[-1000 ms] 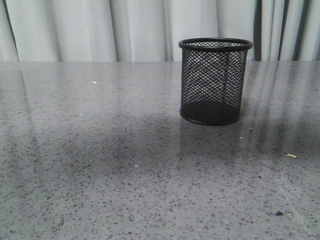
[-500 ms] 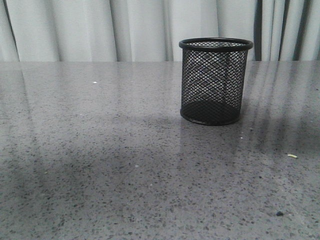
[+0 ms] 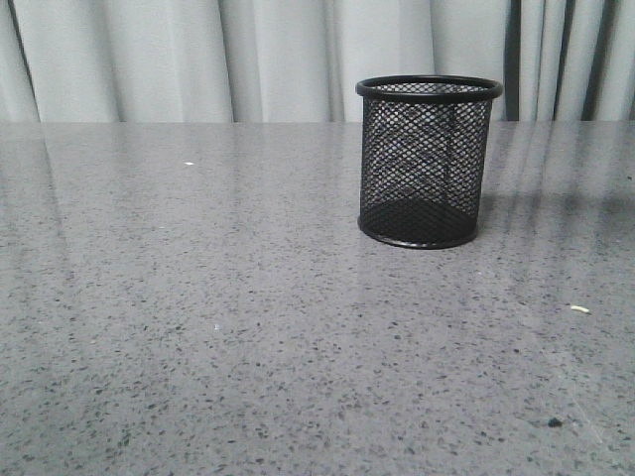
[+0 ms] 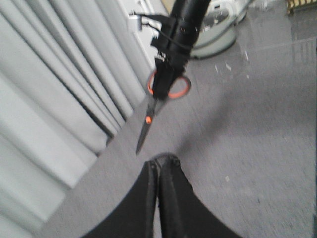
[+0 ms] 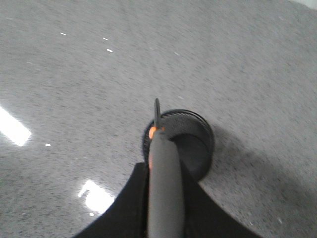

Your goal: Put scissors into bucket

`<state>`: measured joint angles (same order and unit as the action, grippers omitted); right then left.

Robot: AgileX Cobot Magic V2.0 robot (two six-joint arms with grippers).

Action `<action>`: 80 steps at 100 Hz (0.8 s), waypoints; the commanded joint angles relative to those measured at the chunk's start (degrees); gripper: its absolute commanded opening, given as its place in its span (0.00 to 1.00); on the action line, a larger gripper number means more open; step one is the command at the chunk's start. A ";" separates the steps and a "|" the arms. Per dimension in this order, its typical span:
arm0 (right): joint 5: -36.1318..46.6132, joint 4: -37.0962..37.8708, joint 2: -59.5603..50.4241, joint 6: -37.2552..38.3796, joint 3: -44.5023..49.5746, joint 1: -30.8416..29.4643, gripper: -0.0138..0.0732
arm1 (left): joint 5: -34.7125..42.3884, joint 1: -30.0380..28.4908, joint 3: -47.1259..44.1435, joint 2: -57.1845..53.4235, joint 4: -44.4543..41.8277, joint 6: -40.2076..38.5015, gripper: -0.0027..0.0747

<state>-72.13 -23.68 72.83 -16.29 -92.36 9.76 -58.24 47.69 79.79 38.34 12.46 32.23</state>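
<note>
On the speckled grey stone table (image 3: pixel 248 327), right of centre and toward the far side in the front view, stands the small black wire-mesh cylindrical bucket (image 3: pixel 429 162), upright on its solid base, solid rim on top. Nothing visible inside it through the mesh. Pale pleated curtains (image 3: pixel 198 59) hang behind the table's far edge. A few small pale flecks and one dark speck lie on the near right part of the table. Neither arm shows in this view.

Left wrist view: the left hand (image 4: pixel 159 171) has its two black fingers pressed together, nothing between them. Beyond it, the right arm hangs in the air, holding the scissors with dark grey handles, orange-lined loops and slim dark blades (image 4: pixel 157 106). Blades closed, tips pointing down toward the table, slightly tilted.

Right wrist view: the right hand (image 5: pixel 157 130) is clamped on the scissors (image 5: pixel 162 168), grey handle running out between its fingers, dark blade tip ahead. The bucket (image 5: pixel 185 141) sits directly below, seen from above, the blade tip over its rim. Slightly blurred; tip's height above rim cannot be told.
</note>
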 commanded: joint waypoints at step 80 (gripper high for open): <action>0.98 0.99 13.26 2.78 0.85 -0.12 0.51 | 13.56 0.36 -23.17 -16.05 -0.25 -2.93 0.01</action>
<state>-71.96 -20.97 88.14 -13.34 -88.52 9.76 -50.71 47.69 55.96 21.55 11.49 29.93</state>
